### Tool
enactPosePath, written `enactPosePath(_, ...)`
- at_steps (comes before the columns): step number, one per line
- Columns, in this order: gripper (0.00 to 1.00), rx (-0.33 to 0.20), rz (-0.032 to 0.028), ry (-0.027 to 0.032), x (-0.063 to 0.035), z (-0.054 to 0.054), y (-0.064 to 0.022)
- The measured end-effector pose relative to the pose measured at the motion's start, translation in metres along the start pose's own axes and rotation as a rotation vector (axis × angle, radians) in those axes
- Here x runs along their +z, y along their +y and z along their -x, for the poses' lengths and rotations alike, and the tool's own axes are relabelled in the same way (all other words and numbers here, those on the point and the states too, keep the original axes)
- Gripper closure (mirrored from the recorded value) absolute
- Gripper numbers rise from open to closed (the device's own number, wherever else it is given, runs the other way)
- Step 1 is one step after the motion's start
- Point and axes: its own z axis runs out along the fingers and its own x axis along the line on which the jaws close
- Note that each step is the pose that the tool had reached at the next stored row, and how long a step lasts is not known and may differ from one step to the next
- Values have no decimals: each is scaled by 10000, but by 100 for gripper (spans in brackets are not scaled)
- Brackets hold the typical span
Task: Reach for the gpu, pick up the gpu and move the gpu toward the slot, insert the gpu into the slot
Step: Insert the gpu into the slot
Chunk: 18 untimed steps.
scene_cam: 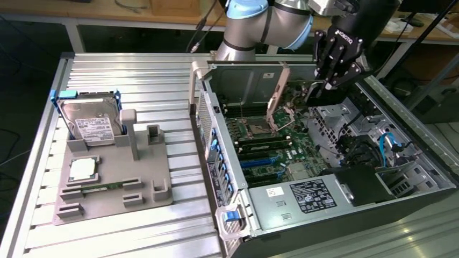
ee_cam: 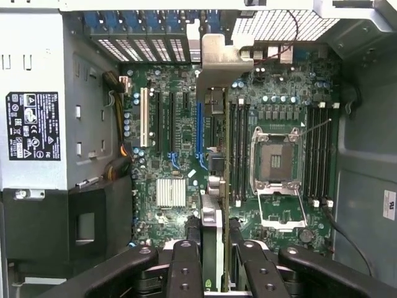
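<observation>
My gripper (scene_cam: pixel 328 86) hangs above the open computer case (scene_cam: pixel 401 134), shut on the gpu (scene_cam: pixel 287 99). The card stands on edge, its long metal bracket (scene_cam: pixel 276 97) pointing down toward the motherboard (scene_cam: pixel 276 142). In the wrist view the gpu (ee_cam: pixel 212 217) appears edge-on between the two black fingers (ee_cam: pixel 185 267), with its bracket end (ee_cam: pixel 218 53) by the case's rear openings. It hovers clear of the board, well above the long blue slot (ee_cam: pixel 200 133) and the neighbouring memory slots (ee_cam: pixel 239 152).
A grey fixture (scene_cam: pixel 143 183) on the slatted table holds a hard drive (scene_cam: pixel 90 122), a processor (scene_cam: pixel 83 169) and a memory stick (scene_cam: pixel 100 188). Inside the case are the power supply (scene_cam: pixel 305 196), an open processor socket (ee_cam: pixel 276 158), a heat sink (ee_cam: pixel 170 191) and cables (scene_cam: pixel 391 148).
</observation>
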Motion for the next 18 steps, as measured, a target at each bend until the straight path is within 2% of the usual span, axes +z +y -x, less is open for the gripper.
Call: enactPosePath(18, 73, 27, 1, -1, 281, 1, 1)
